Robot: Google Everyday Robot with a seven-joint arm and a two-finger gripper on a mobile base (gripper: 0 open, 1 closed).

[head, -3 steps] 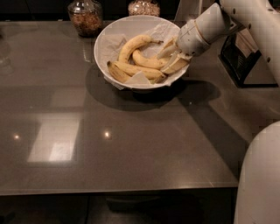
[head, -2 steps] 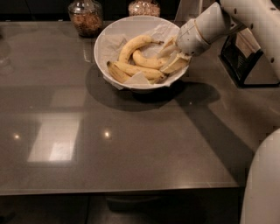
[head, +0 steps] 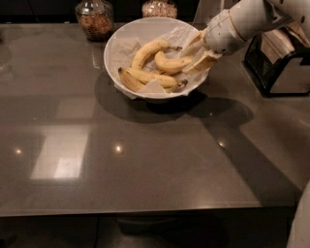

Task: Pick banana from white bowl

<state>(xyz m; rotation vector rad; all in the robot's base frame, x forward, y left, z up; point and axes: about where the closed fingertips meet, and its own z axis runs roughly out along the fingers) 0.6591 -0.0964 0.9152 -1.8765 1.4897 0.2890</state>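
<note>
The white bowl, lined with crinkled paper, stands at the back of the dark table and holds three bananas. The banana, short, plump and curved, lies in the right half of the bowl with its right end between my fingers. My gripper reaches into the bowl over its right rim and is shut on that end of the banana. The long banana lies along the front of the bowl. The paler arched banana lies behind, to the left.
Two glass jars stand behind the bowl at the table's back edge. A black rack stands to the right of my arm. The dark table stretches toward the front.
The gripper has shifted slightly up and to the right, and the short banana has moved with it, rising off the long banana.
</note>
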